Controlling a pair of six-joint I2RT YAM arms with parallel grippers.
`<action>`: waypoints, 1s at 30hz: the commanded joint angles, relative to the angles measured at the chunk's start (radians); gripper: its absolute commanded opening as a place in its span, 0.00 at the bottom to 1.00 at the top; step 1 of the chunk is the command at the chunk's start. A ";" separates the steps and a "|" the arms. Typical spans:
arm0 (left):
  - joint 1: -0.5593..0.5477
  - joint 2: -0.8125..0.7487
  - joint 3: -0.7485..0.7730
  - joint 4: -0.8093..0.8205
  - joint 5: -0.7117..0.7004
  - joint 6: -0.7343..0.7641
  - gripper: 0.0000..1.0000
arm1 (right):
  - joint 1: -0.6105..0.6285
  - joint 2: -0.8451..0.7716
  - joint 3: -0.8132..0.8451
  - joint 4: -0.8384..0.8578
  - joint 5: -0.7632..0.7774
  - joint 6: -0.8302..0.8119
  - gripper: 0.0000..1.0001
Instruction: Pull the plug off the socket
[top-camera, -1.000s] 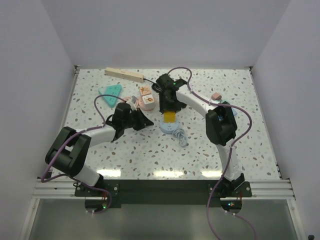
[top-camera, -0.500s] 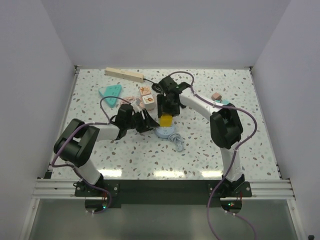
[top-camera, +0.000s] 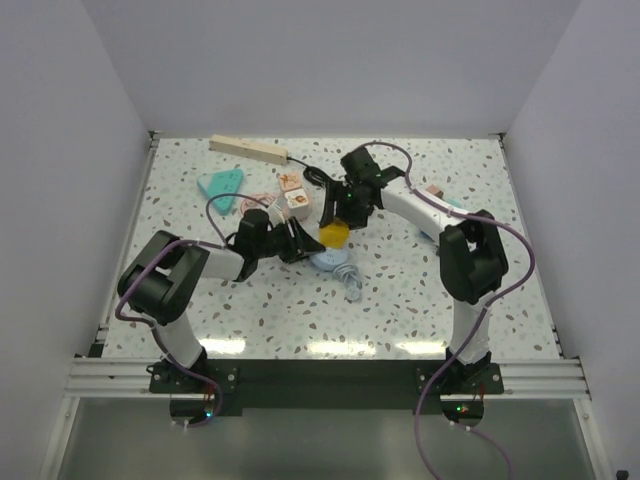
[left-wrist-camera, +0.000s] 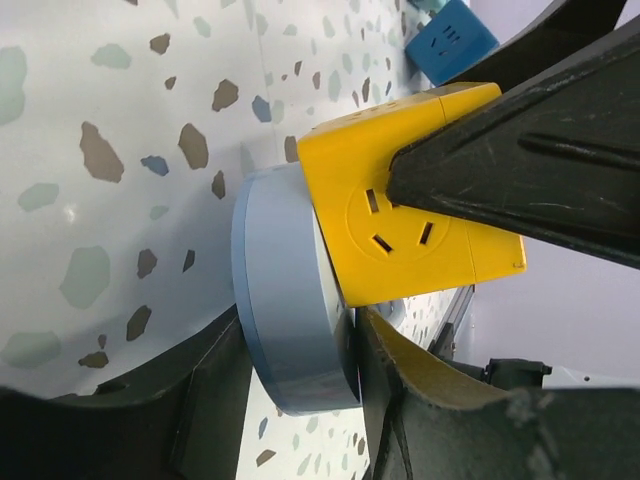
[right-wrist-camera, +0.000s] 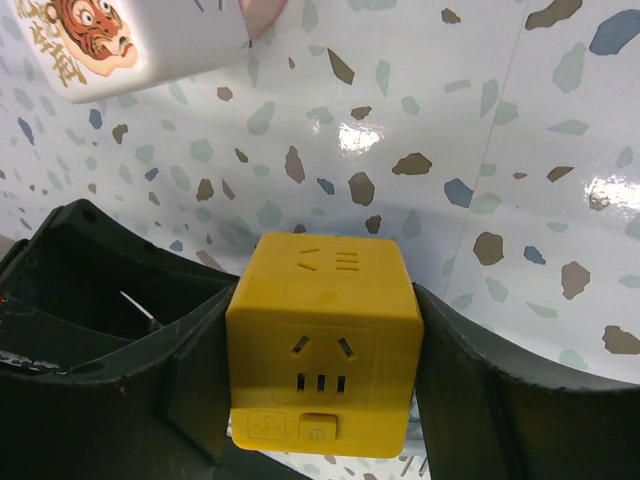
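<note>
Right hand (right-wrist-camera: 322, 355): fingers pressed on both sides of the yellow socket cube (right-wrist-camera: 320, 300), held tilted. Left hand (left-wrist-camera: 300, 395): clamped across the pale blue round socket (left-wrist-camera: 275, 270) on the desk (top-camera: 400, 310), cube abutting its face. Beige power strip (top-camera: 250, 148): far-left desk edge, well apart from both hands.

Table (top-camera: 500, 290): pale, speckled terrazzo. Teal triangular piece (top-camera: 222, 187) lies flat, far left. Two white picture cubes (top-camera: 296, 203) sit just beside each other near centre; one carries a tiger face (right-wrist-camera: 95, 30). Small pink block (top-camera: 432, 191) lies toward the right.
</note>
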 joint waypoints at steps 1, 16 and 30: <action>-0.026 0.014 -0.011 0.083 0.059 -0.015 0.48 | -0.015 -0.091 0.021 0.147 -0.118 0.050 0.00; -0.052 0.082 0.030 -0.041 -0.027 0.003 0.00 | -0.071 -0.224 0.029 -0.026 0.003 -0.024 0.00; -0.046 0.128 0.064 -0.019 -0.012 -0.015 0.00 | -0.049 -0.451 -0.443 0.320 0.015 0.065 0.00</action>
